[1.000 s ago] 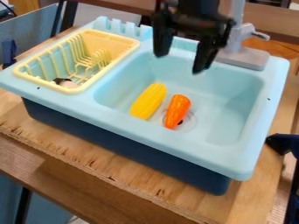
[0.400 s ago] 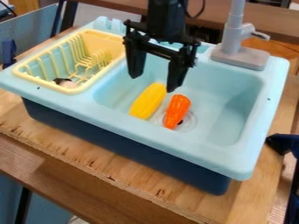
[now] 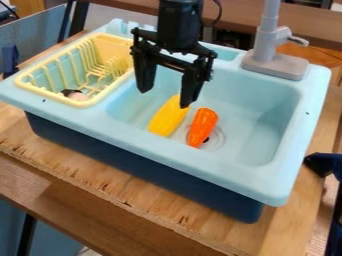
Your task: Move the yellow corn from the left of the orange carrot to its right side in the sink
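Basin [image 3: 264,120]: one, light blue, open-topped, rounded rim; the landmark for all places below, left and right as I stand facing it.
Arm [image 3: 179,20]: one, black, coming down from beyond the basin's far edge.
Gripper [image 3: 165,100]: black, hung over the basin's left half, pointing down.
Fingers [image 3: 192,87]: two, spread wide apart, nothing held; the right one overlaps the corn's far end in my line of sight, contact cannot be told.
Corn [image 3: 168,117]: one yellow toy piece, lying on the basin floor, left of middle, its length running from the near side toward the far side.
Carrot [image 3: 203,127]: one orange toy piece, on the basin floor just right of the corn, lying partly over the drain [image 3: 217,141].
Open room: a narrow gap between corn and carrot; a broad stretch of basin floor from carrot to right wall; a smaller one from corn to left wall.
Rack [image 3: 41,84]: yellow, slotted, left of the basin, with a small dark-and-pale item [image 3: 75,94] at its near end.
Faucet [image 3: 274,66]: grey, behind the basin, toward its right.
Table [image 3: 87,172]: wood, its rough near edge running in front of the basin.
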You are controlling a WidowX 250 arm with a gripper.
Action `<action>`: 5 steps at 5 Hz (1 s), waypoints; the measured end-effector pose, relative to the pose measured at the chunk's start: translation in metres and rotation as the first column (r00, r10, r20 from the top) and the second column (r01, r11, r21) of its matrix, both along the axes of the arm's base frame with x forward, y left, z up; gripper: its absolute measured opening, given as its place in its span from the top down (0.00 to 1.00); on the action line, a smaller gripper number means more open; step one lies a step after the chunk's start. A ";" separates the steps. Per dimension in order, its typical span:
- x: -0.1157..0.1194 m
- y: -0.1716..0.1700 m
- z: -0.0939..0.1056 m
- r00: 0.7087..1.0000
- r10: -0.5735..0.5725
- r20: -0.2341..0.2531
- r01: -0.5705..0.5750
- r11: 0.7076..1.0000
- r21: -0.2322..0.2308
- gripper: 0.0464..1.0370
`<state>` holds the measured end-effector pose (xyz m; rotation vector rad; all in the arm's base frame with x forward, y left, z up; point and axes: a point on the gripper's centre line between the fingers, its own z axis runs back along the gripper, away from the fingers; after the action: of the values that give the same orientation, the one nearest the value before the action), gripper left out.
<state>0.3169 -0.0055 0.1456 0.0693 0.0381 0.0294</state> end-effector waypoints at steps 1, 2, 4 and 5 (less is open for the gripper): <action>0.002 0.011 -0.001 0.999 0.037 0.016 -0.037 0.999 -0.015 0.04; 0.001 0.024 -0.001 0.997 0.078 0.012 -0.078 0.997 -0.005 0.04; -0.002 0.029 -0.009 0.995 0.102 -0.012 -0.102 0.995 -0.008 0.04; 0.003 0.024 -0.008 0.997 0.081 -0.016 -0.081 0.997 -0.008 0.04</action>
<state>0.3197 0.0189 0.1372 0.0589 0.0566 0.1098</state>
